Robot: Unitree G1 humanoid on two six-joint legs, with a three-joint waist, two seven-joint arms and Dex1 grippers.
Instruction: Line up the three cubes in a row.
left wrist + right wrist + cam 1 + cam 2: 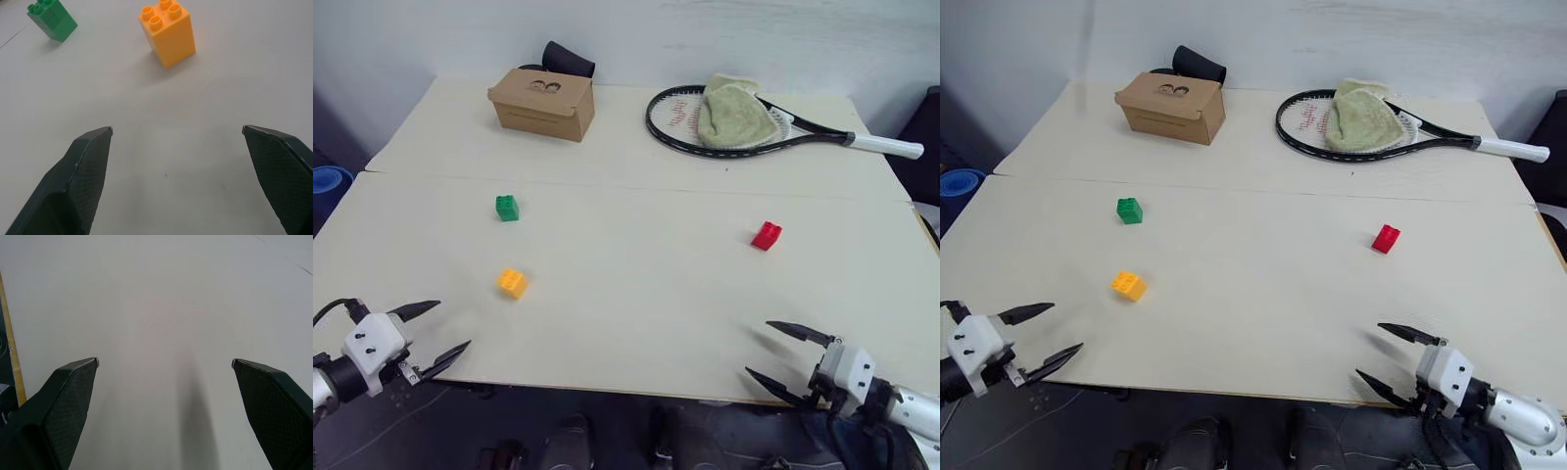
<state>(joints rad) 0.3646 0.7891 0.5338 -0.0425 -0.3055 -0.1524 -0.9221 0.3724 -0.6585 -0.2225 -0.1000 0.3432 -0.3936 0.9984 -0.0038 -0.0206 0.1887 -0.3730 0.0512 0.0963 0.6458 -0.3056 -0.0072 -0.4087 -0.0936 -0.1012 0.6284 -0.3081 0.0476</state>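
Note:
Three small studded cubes lie apart on the pale table (636, 294). The green cube (507, 208) sits left of centre, the yellow-orange cube (513, 283) nearer the front edge below it, and the red cube (766, 236) to the right. My left gripper (447, 330) hovers open at the front left corner, a short way from the yellow-orange cube (168, 32), with the green cube (52, 19) beyond. Over the front right edge my right gripper (762, 351) is open with nothing between its fingers (63, 396).
A brown cardboard box (543, 102) stands at the back left with a dark cylinder (568, 59) behind it. A black tennis racket (744, 122) with a green towel (732, 113) on it lies at the back right. A seam (607, 183) crosses the table.

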